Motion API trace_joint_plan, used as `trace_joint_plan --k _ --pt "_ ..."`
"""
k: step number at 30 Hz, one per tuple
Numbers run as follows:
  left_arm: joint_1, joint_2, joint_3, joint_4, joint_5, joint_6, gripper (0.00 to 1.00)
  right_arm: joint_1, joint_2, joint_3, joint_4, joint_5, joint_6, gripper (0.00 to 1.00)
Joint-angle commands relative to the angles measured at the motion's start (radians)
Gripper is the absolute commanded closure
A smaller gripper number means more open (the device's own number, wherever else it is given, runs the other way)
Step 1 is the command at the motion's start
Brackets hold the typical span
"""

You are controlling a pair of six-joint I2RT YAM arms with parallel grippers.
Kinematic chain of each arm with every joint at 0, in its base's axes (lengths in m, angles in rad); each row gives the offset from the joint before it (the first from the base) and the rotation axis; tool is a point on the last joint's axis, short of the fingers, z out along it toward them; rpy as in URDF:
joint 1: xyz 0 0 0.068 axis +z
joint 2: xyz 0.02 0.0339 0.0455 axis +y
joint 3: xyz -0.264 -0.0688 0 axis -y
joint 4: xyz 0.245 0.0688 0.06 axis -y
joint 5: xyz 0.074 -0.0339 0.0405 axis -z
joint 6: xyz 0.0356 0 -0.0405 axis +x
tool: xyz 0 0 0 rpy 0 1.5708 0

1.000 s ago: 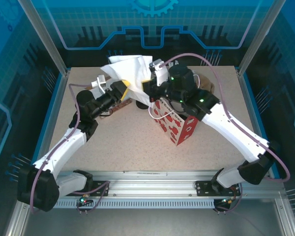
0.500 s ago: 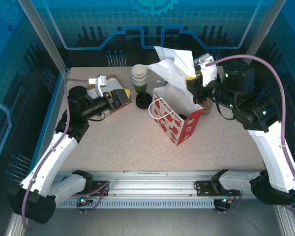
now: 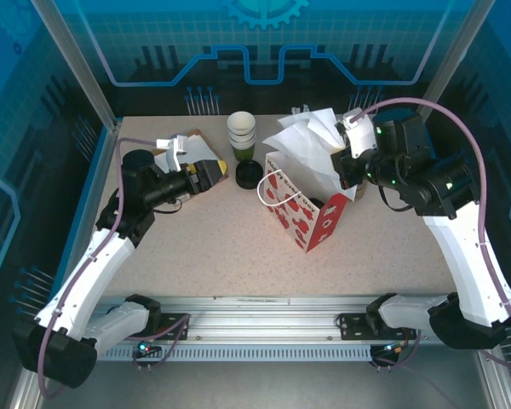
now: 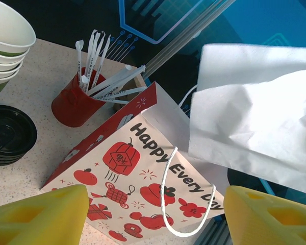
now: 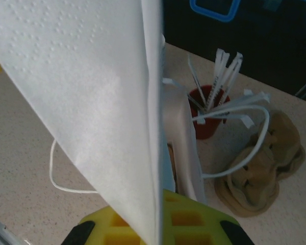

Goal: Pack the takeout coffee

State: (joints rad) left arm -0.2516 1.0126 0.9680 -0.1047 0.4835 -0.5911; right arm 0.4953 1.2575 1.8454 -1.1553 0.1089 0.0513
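White napkin pinched tight in my right gripper, hanging over the open mouth of the bag. Can't tell if its bottom edge is inside yet. My left gripper is spread wide with nothing in it, parked just beside the black lids and the cup stack.

Where the coffee sits, I honestly can't tell. My guess is it's already down in the bag, behind the paper walls. If so, what's left is dropping the napkin in, maybe a straw too.

The views differ a bit. The left wrist cam gets the bag's printed side, its handle, and the red straw cup behind it. The right wrist cam looks down the napkin's edge and catches a brown crumpled lump next to the straws. From overhead, my arm is mostly across that.
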Motion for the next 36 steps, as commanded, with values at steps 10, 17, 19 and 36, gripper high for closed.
trace_joint_plan --k 10,17,19,36 --pt "0.0 0.026 0.023 -0.009 -0.031 0.043 0.28 -0.011 0.17 0.014 -0.111 0.059 -0.007 0.97" --pt "-0.001 0.052 0.021 -0.002 -0.035 0.05 0.29 0.019 0.334 0.049 -0.057 0.02 -0.02 0.95" --pt "-0.002 0.055 0.02 0.0 -0.034 0.051 0.28 0.02 0.38 0.056 -0.05 0.015 -0.025 0.93" --pt "-0.002 0.061 0.005 -0.011 -0.065 0.089 0.28 0.019 0.344 -0.007 -0.009 0.022 -0.038 0.54"
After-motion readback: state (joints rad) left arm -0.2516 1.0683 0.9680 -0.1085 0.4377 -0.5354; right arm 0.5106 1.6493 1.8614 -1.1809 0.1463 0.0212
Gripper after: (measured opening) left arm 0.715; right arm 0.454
